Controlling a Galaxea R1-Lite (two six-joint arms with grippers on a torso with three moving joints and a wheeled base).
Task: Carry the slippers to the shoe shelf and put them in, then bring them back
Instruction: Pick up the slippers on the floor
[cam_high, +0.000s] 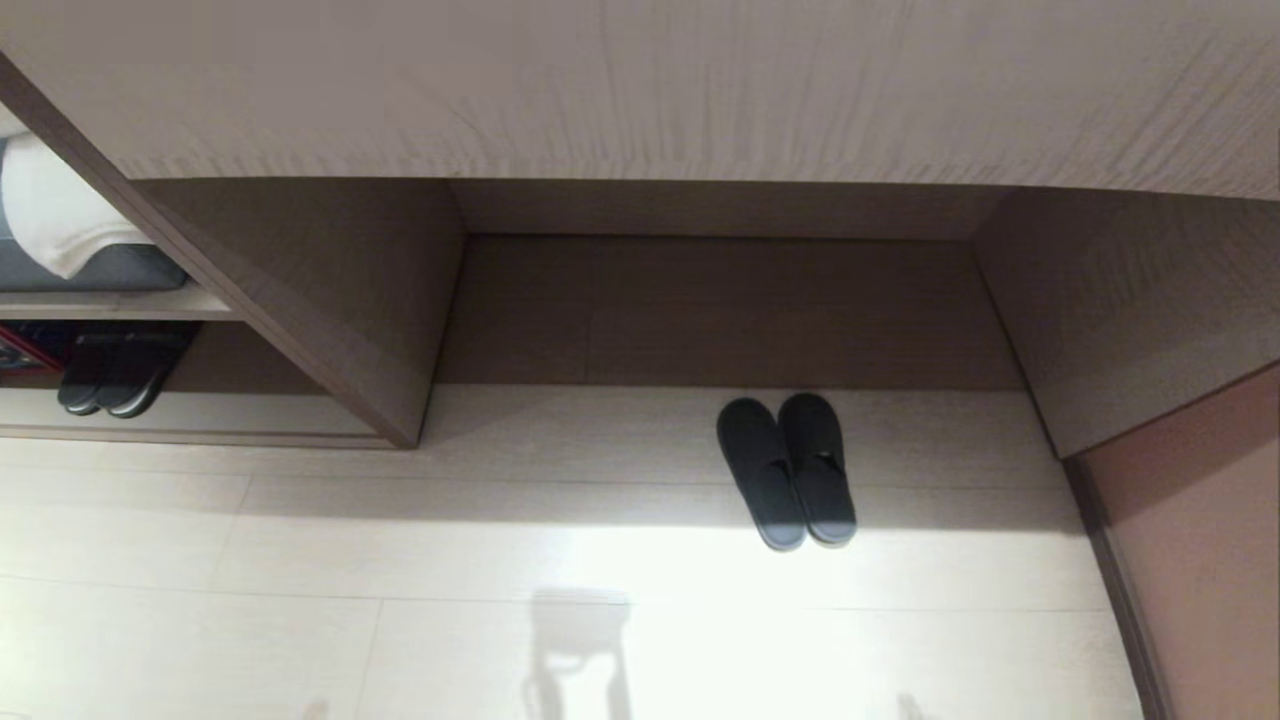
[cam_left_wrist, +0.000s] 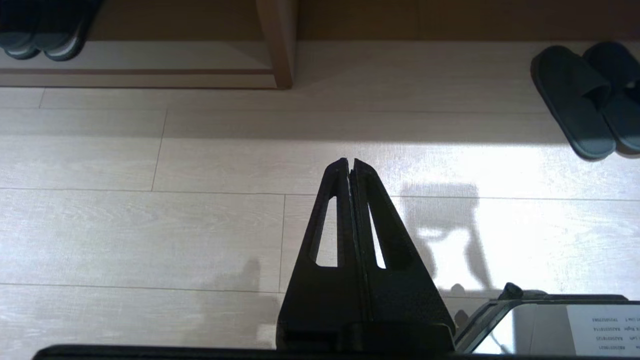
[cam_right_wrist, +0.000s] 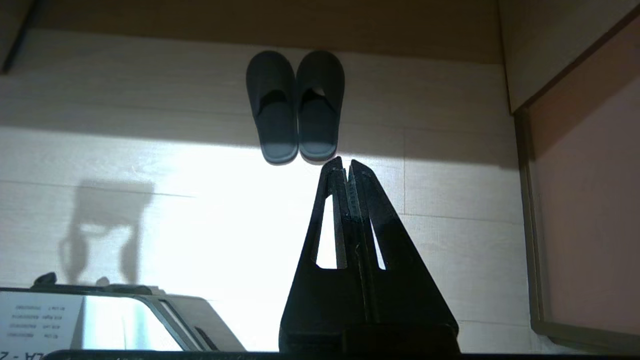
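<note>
The slippers, a dark slate-blue pair, lie side by side on the pale floor, toes toward the recess under the counter. They also show in the left wrist view and the right wrist view. The shoe shelf stands at the far left, with its pale base beside an upright board. My left gripper hangs shut and empty over bare floor, well to the left of the slippers. My right gripper is shut and empty too, its tips just short of the slippers' heels. Neither arm appears in the head view.
A black pair of slippers sits inside the shoe shelf. The long counter overhangs the recess. A pinkish wall closes the right side. Folded white cloth lies on an upper shelf at the left. Part of my base shows low.
</note>
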